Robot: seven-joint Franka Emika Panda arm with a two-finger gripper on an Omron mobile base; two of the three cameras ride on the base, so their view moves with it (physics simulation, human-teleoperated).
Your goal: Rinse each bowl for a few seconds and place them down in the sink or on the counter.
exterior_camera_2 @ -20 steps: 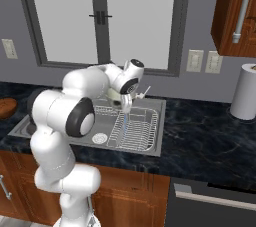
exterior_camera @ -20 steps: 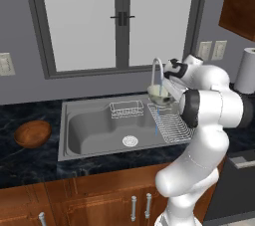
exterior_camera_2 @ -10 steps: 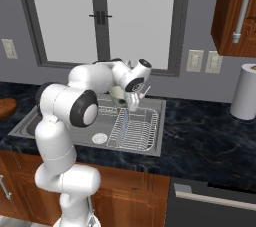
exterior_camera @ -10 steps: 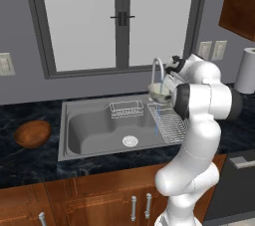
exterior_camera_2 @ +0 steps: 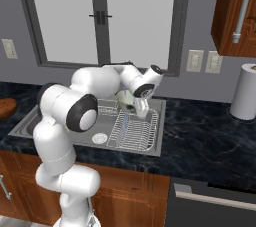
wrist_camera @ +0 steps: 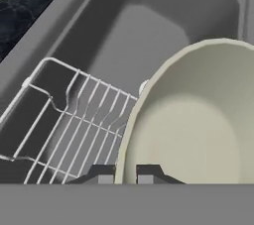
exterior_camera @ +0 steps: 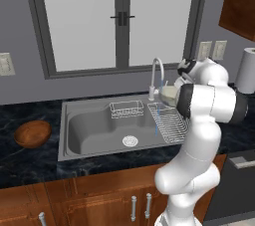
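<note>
Since a second ago I see the arm has swung its upper links further right and the cream bowl [wrist_camera: 198,120] has shifted slightly right with the hand, away from the faucet [exterior_camera: 157,73] spout; the base has not moved. The gripper [wrist_camera: 125,175] sits at the bowl's rim, its jaws clamped together on that rim, one tip on each side of the wall in my hand view. From the left base camera the cream bowl shows as a pale edge just right of the faucet, partly hidden behind the arm's elbow, held above the wire rack [exterior_camera: 168,123] at the right end of the sink [exterior_camera: 89,133]. From the right base camera I see it tucked under the wrist, tilted, over the rack's back edge. In the hand view the bowl's pale inside faces the camera, with the rack's wires below and to the left and the grey basin floor beyond. The wooden bowl [exterior_camera: 32,134] rests upright on the counter [exterior_camera: 30,160], left of the sink and well apart from the arm. A small wire caddy [exterior_camera: 125,108] hangs at the basin's back wall, left of the faucet. A paper-towel roll [exterior_camera_2: 246,92] stands on the counter at far right.
</note>
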